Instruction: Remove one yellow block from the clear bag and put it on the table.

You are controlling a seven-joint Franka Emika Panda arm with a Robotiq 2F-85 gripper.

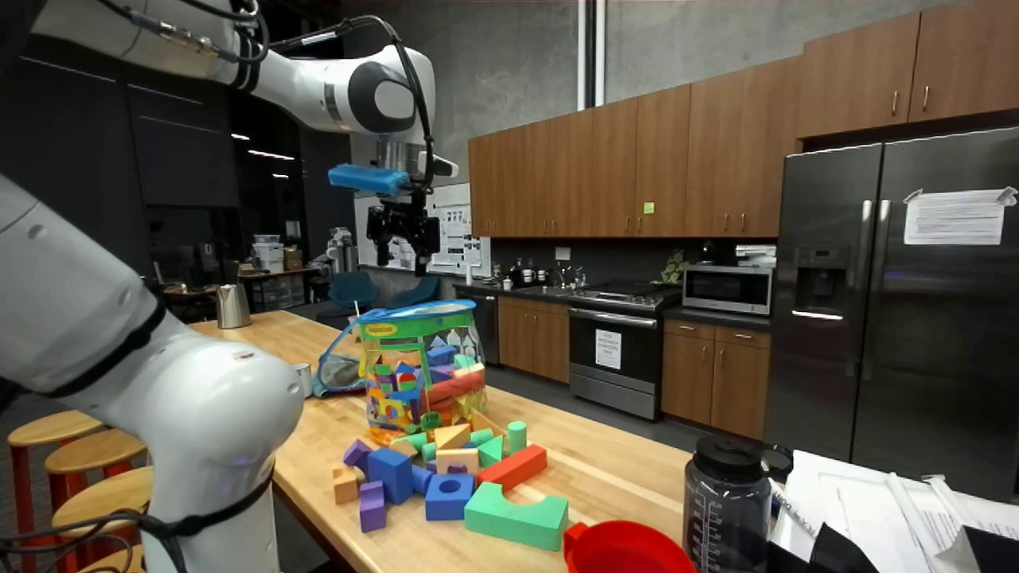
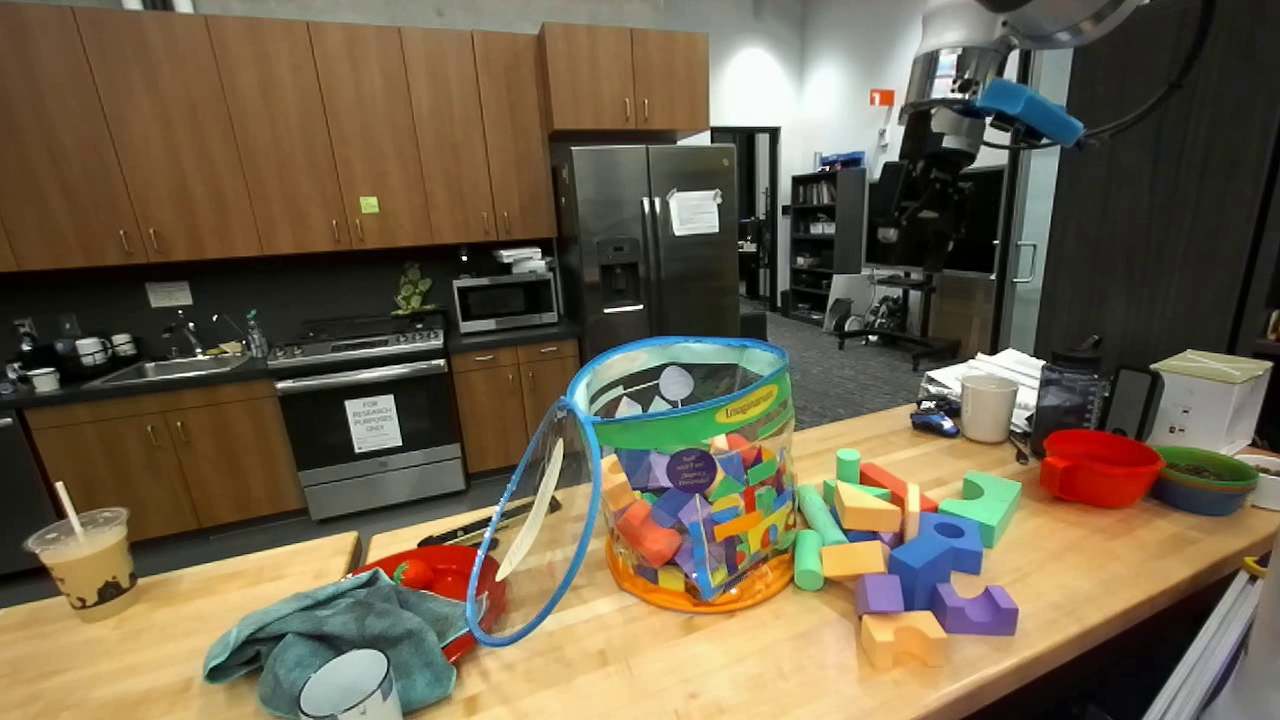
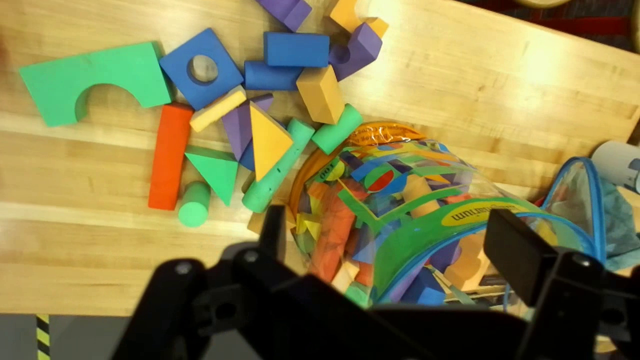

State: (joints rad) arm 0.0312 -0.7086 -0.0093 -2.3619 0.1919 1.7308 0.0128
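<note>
The clear bag stands upright on the table with its lid folded open. It also shows in an exterior view and in the wrist view. Many-coloured blocks fill its lower part. Through its mouth in the wrist view I see a yellow-orange block beside blue and purple ones. My gripper is well above the bag, touching nothing; it also shows in an exterior view. In the wrist view the gripper's fingers are wide apart and empty, with the bag below between them.
Loose blocks lie beside the bag, including a yellow-orange triangle, a green arch and a red bar. A red bowl, a dark bottle, a teal cloth and a white cup also stand on the table.
</note>
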